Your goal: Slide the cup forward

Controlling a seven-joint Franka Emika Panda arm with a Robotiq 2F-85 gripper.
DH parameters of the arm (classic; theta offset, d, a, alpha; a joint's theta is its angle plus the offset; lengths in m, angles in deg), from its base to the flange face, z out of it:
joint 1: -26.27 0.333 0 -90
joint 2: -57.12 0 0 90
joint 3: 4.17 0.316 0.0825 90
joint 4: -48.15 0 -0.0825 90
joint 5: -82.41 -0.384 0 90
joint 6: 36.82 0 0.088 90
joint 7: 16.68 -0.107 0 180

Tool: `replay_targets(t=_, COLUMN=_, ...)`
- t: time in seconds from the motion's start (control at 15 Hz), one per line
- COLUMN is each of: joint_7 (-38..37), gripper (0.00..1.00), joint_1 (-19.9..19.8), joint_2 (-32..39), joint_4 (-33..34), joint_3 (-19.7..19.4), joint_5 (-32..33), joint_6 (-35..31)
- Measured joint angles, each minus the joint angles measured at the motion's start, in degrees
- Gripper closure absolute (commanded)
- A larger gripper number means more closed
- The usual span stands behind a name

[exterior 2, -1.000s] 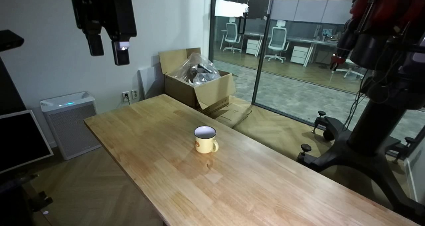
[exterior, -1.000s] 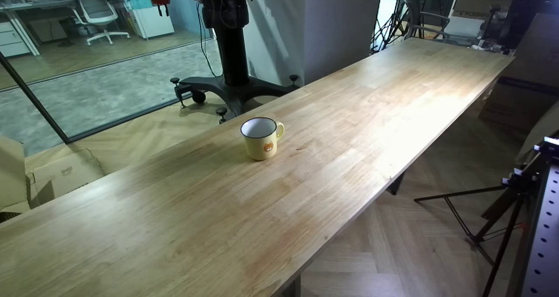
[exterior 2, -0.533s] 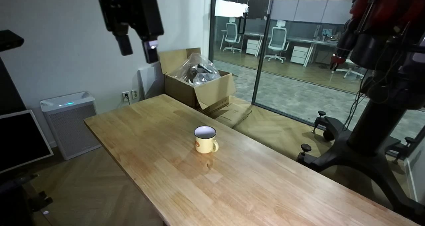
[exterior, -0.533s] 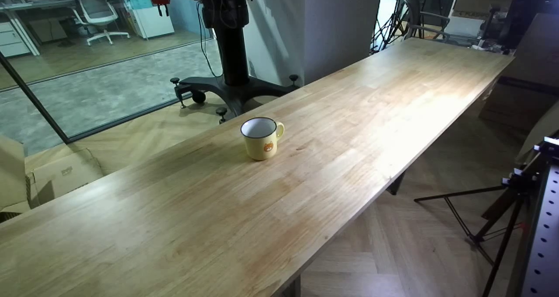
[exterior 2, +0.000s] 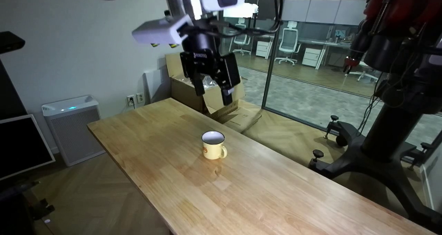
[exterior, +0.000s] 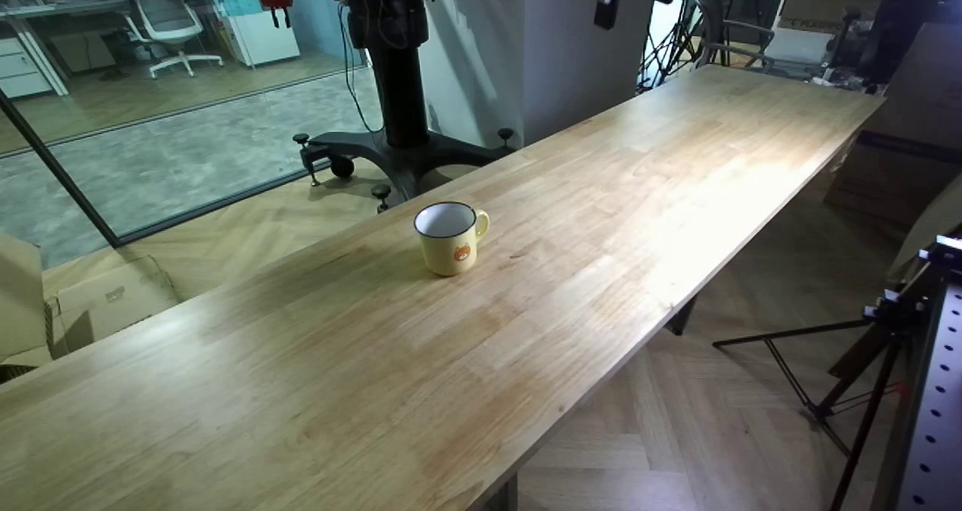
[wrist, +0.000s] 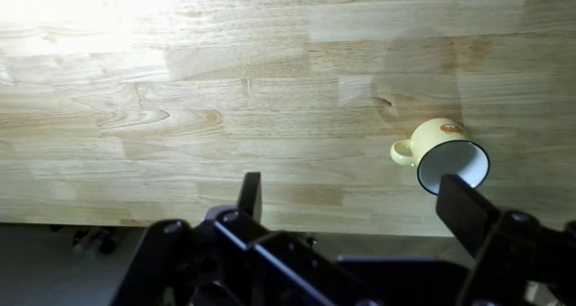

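Observation:
The cup [exterior: 442, 254] is a short pale yellow mug with a dark rim, light inside, a handle and an orange animal print. It stands upright on the wooden table [exterior: 616, 218], near one long edge. It also shows in an exterior view [exterior 2: 211, 151] and at the right of the wrist view [wrist: 431, 134]. My gripper [exterior 2: 213, 97] is open and empty, held in the air above the table, apart from the cup. In the wrist view the gripper [wrist: 351, 177] has its fingers wide apart, and the right finger [wrist: 463, 207] overlaps the cup's rim. A fingertip [exterior: 606, 16] shows at an exterior view's top.
An open cardboard box [exterior 2: 186, 93] with plastic wrapping stands beyond the table end. A black stand [exterior 2: 380, 141] with another robot is beside the table's long edge. A tripod [exterior: 819, 406] stands on the other side. A white air purifier [exterior 2: 74, 131] is by the wall.
My gripper has moved right and downward in an exterior view, toward the air above the cup, and a fingertip has come in at the other exterior view's top. The cup has not moved.

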Motion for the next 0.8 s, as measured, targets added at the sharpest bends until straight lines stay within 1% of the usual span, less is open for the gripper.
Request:
replay_targets(t=0.13, joint_7=-0.1, gripper=0.00, joint_1=1.1, joint_2=6.9, joint_4=4.1, joint_3=0.3, joint_5=0.9, joint_6=0.2)
replay_targets(t=0.4, joint_7=0.3, gripper=0.00, joint_1=5.6, joint_2=18.4, joint_4=12.7, joint_3=0.8, joint_5=0.6, joint_6=2.3)
replay_targets(t=0.53, joint_7=0.3, gripper=0.00, joint_1=6.8, joint_2=20.3, joint_4=13.7, joint_3=0.6, joint_5=0.5, joint_6=2.1)
replay_targets(t=0.8, joint_7=0.5, gripper=0.00, joint_1=6.6, joint_2=19.8, joint_4=13.5, joint_3=-0.2, joint_5=0.6, joint_6=2.1)
